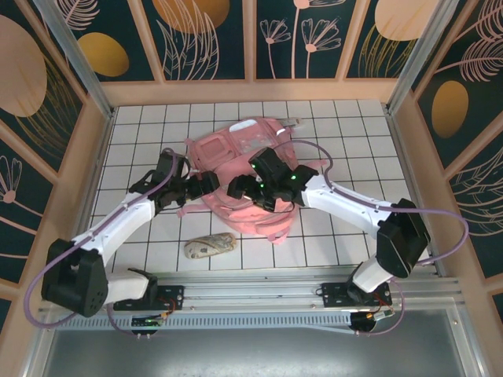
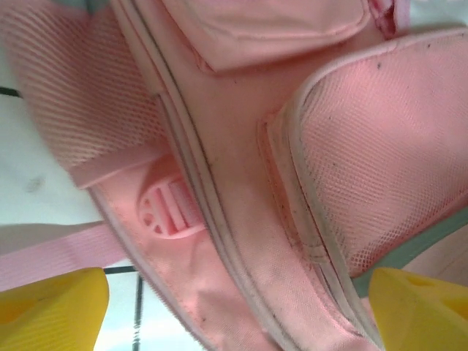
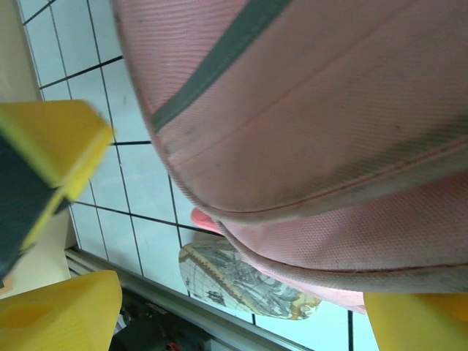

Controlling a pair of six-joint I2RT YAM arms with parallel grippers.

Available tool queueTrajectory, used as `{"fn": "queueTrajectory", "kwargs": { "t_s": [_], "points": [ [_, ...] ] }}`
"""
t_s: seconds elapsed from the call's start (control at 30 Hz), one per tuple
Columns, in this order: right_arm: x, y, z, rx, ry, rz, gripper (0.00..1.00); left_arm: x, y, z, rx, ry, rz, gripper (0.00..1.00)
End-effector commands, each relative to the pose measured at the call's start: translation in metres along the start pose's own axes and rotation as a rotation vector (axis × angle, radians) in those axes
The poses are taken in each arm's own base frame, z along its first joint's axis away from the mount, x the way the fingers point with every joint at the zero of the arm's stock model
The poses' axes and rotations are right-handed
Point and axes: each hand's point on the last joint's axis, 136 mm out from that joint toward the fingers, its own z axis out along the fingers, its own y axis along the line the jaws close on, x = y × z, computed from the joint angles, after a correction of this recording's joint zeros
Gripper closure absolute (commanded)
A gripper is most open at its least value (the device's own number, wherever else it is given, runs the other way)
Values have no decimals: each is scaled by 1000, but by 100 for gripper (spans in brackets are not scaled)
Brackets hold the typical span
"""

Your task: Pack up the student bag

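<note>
Clutter near you: a map-print pouch [image 1: 210, 246] lies just in front of the student bag [image 1: 236, 153], left of centre on the table [image 1: 354, 157]. Your left gripper [image 1: 207, 185] and right gripper [image 1: 237, 188] both gape open at its near side.

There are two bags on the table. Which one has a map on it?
The small pouch near the front edge of the table: it is beige with a world-map print, while the big student bag behind it is pink, no map.

No text, brand or number can be read. On the map-printed pouch [image 3: 245, 281] ahead of the right gripper [image 3: 238, 325], lettering cannot be made out.
</note>
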Motion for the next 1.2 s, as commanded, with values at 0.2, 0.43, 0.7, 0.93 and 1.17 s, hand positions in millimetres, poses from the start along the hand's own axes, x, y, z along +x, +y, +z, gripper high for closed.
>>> {"fn": "queueTrajectory", "kwargs": {
  "t_s": [0.2, 0.43, 0.7, 0.93, 1.17],
  "points": [
    [-2, 17, -12, -13, -19, -30, 14, -10, -33, 31, 272, 56, -146, 25],
    [7, 2, -16, 29, -21, 17, 18, 9, -22, 45, 295, 116, -215, 54],
    [23, -8, -34, 91, 11, 205, 25, -22, -81, 10, 509, 64, -251, 100],
    [30, 2, -30, 5, 71, 315, 28, -35, -126, -19, 644, 52, -272, 100],
    [13, 11, -24, -18, 29, 352, 36, -43, -156, -43, 716, 36, -261, 100]
  ]
}}
